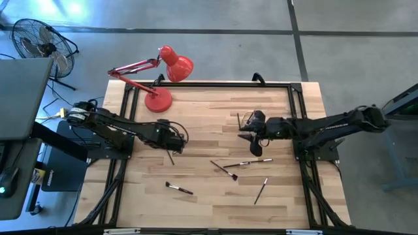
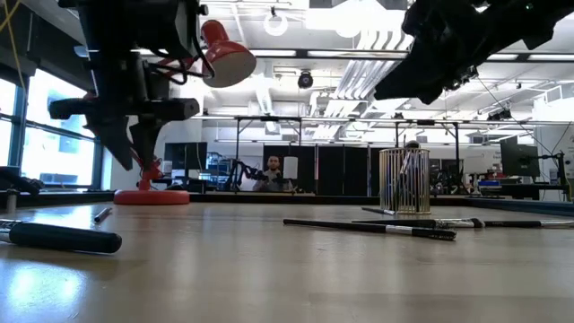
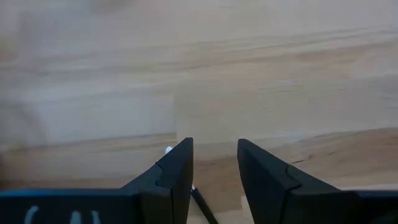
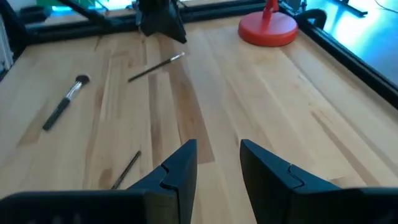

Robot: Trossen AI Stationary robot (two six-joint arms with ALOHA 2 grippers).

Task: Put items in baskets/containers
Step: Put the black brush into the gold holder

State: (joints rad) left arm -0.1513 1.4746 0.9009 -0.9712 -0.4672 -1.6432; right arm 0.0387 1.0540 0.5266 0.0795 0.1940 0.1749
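Observation:
The gold wire cup stands on the table's right half with several brushes upright in it; in the high view the cup sits just beyond my right gripper. That gripper hovers open above bare wood. My left gripper is open and low over the table, next to a thin brush lying flat, whose handle shows below the fingers. More brushes lie flat: one near the front, two crossing at centre, one to the right.
A red desk lamp stands at the far left of the table, its head reaching beyond the edge. A black frame rims the table's far side and flanks. A thick-handled brush lies close to the low camera. Bare wood stretches between the arms.

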